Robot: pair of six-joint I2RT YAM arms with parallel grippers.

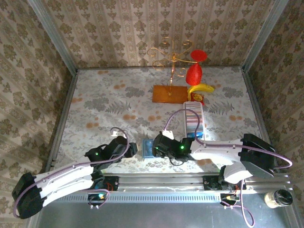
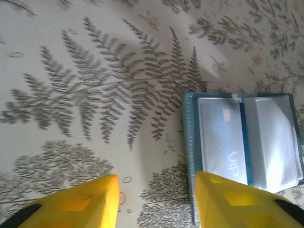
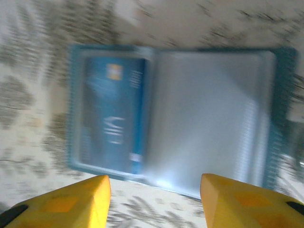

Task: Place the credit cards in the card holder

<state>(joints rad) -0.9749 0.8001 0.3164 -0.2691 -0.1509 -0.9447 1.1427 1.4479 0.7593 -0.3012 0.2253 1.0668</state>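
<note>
Patterned wallpaper on three sides, fern-and-flower cloth over the table (image 1: 95, 104). Close to the near edge, about midway along: card holder (image 1: 148, 148) lying open like a book, one blue credit card (image 3: 111, 118) already sleeved in one page. Just beside it the left gripper (image 2: 156, 199), above it the right gripper (image 3: 154, 199), both with jaws apart and empty. Both arms are on the move. Next calls for closing the left gripper on the holder's left side.
</note>
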